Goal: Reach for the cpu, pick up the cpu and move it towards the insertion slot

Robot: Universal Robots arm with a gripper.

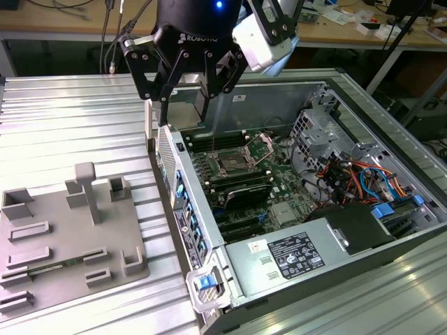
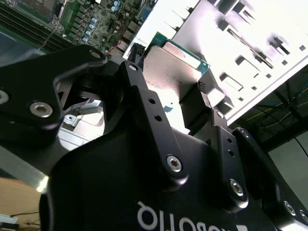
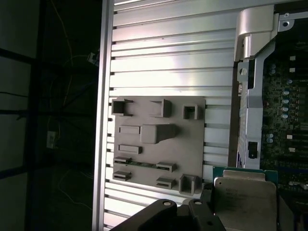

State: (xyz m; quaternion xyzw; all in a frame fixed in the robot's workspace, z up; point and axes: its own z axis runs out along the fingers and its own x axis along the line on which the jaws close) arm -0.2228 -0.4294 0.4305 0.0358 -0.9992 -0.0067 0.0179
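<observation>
My black gripper [image 1: 186, 105] hangs above the far left corner of the open computer case and is shut on the cpu [image 1: 188, 106]. In both wrist views the cpu [image 2: 173, 62] [image 3: 245, 197] shows its silvery top plate and thin green rim, clamped by its edges between the fingers [image 2: 132, 79]. The insertion slot [image 1: 230, 165], a square socket with a shiny frame and wire levers, lies on the green board below the gripper and toward the exterior view's right. The cpu is held well above the board, apart from the slot.
A grey fixture plate [image 1: 70, 230] [image 3: 154, 139] with raised blocks lies on the slatted aluminium table [image 1: 70, 125] at the exterior view's left. Inside the case are memory slots [image 1: 241, 188], a power supply [image 1: 293, 255], coloured cables [image 1: 353, 181] and a drive cage [image 1: 328, 125].
</observation>
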